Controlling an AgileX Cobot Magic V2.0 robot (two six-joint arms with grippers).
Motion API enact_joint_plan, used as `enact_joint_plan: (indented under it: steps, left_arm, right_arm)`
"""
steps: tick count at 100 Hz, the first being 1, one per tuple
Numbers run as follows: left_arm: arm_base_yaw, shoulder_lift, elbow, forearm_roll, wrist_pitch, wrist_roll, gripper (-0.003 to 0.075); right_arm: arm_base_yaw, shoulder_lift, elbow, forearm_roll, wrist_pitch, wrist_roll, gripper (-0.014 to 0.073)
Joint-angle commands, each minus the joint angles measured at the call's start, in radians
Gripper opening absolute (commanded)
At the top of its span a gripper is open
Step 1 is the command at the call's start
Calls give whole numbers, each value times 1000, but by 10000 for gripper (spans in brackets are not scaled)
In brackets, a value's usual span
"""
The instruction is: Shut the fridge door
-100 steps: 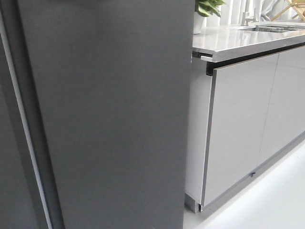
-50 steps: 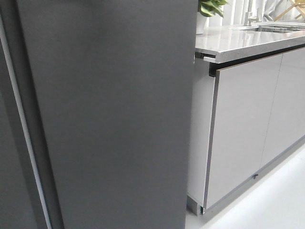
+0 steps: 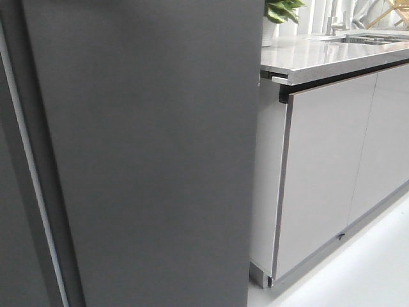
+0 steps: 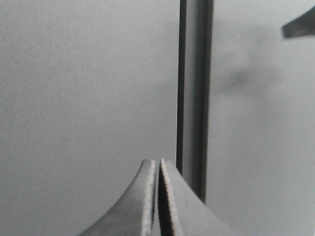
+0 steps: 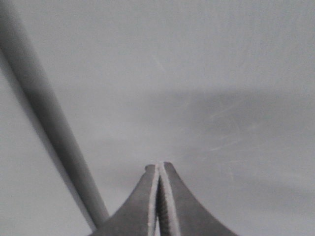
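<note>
The fridge door [image 3: 153, 153] is a tall matte dark-grey panel that fills the middle of the front view. Only its outer face shows; the white lining, bin and blue tape are hidden. A thin pale seam [image 3: 32, 179] separates it from a narrower dark-grey panel [image 3: 11, 243] on the left. Neither gripper shows in the front view. My left gripper [image 4: 158, 162] is shut and empty, its tips close to a grey panel face [image 4: 88, 88], beside a dark vertical seam [image 4: 194, 98]. My right gripper [image 5: 159, 165] is shut and empty, close to a grey face [image 5: 206, 73], with a seam [image 5: 54, 137] slanting past it.
Light-grey glossy cabinet doors [image 3: 319, 173] stand right of the fridge under a grey countertop [image 3: 332, 54] with a potted plant [image 3: 281, 9] and a sink [image 3: 374, 38] at the back. Pale floor [image 3: 364, 268] lies at lower right. A dark shape [image 4: 300, 27] shows in the left wrist view.
The front view has shifted slightly, so the cabinet and countertop sit a little further right than a second ago. The door face looks the same.
</note>
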Motion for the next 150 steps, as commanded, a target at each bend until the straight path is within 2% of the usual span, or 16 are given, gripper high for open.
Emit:
enact_joint_plan:
  steps: [1,9,29,44,71,83,101,120,150]
  left_arm:
    - [-1,-11,35,-4,-74,-4,-20]
    - [-1,-11,35,-4,-74,-4,-20]
    - [-1,-11,35,-4,-74,-4,-20]
    - [-1,-11,35,-4,-74,-4,-20]
    - [-1,-11,35,-4,-74,-4,-20]
    - [-1,-11,35,-4,-74,-4,-20]
    - [-1,-11,35,-4,-74,-4,-20]
    - [-1,-11,35,-4,-74,-4,-20]
    - [-1,-11,35,-4,-74,-4,-20]
  right_arm:
    - [-25,-107,-34,-75,-18,75,-46]
    - [-40,-123,-34,-155,21,137,-46]
    - [-76,-163,-34,-221,88,192,-46]
    - [-85,-215,-34,-370,150,277,-46]
    - [-85,-399,-34,-588,340,404,-46]
    - [-85,-504,-5,-653,375,442,-46]
    - [-85,-691,138,-728,405,472,-46]
    - [-85,-881,313,-728,459,526,-46]
    - [-85,-1181,580,-741,457,589,-46]
